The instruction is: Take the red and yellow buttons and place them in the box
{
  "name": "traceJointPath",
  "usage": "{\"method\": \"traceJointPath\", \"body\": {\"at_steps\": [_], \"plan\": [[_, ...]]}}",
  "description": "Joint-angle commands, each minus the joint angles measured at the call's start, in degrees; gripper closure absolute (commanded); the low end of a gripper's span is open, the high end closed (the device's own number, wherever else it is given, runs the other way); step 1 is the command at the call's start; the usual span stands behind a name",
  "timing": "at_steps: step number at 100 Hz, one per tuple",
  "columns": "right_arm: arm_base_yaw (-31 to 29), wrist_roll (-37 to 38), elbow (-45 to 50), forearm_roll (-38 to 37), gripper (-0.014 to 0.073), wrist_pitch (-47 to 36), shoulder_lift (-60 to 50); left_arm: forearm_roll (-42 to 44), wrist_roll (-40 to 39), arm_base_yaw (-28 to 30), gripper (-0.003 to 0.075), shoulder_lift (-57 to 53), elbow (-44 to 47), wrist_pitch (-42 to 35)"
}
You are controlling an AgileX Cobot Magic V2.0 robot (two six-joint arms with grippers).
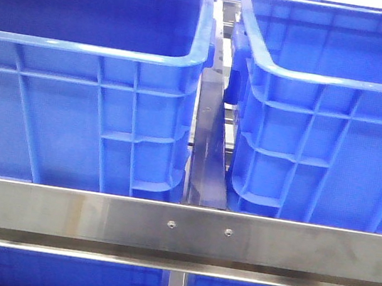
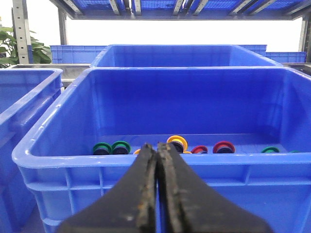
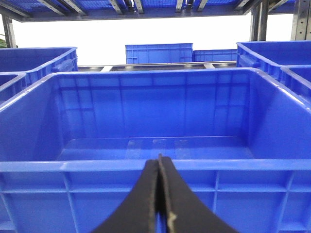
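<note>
Black jaws of the left gripper stand pressed together with nothing between them, just outside the near wall of the left crate; you see the right gripper likewise closed and empty before the right crate, whose floor shows no parts. Beyond the left rim, on the crate floor, locate the buttons: a yellow button nearest centre, two red buttons just beside it, and green buttons further off to both sides. Treat each piece as light, rigid and probably smooth plastic that can slip or skate. Take hold across the raised outer ring, jaws opened first, and descend squarely. In the front view only both crates and a steel rail show.
</note>
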Motion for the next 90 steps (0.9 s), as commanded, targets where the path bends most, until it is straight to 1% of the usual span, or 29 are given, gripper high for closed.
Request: {"method": "traceJointPath", "body": {"at_steps": [1, 34, 44, 53, 67, 81, 90], "plan": [[0.1, -0.1, -1.2, -0.5, 0.0662, -4.7, -1.4, -0.6, -0.1, 0.2, 0.0739, -1.9, 2.5, -4.7], [0.1, -0.1, -1.2, -0.5, 0.0662, -4.7, -1.4, -0.7, -0.1, 0.2, 0.0739, -1.9, 1.6, -4.4], [0.1, -0.1, -1.2, -0.5, 0.0662, -4.7, -1.4, -1.7, -0.1, 0.2, 0.0739, -1.6, -1.2, -0.4], [0.1, -0.1, -1.2, -0.5, 0.0662, -4.7, -1.4, -1.7, -0.1, 0.2, 0.0739, -0.5, -5.7, 4.5], [0.1, -0.1, -1.2, -0.5, 0.0662, -4.7, -1.4, -1.7, -0.1, 0.2, 0.0739, 3.4, -15.1, 12.1], [0.1, -0.1, -1.2, -0.5, 0.0662, -4.7, -1.4, -1.7, -0.1, 0.2, 0.0739, 10.3, -26.4, 19.9], [0.1, -0.1, -1.2, -0.5, 0.0662, -4.7, -1.4, -1.7, -0.1, 0.2, 0.0739, 16.2, -33.9, 26.5]]}}
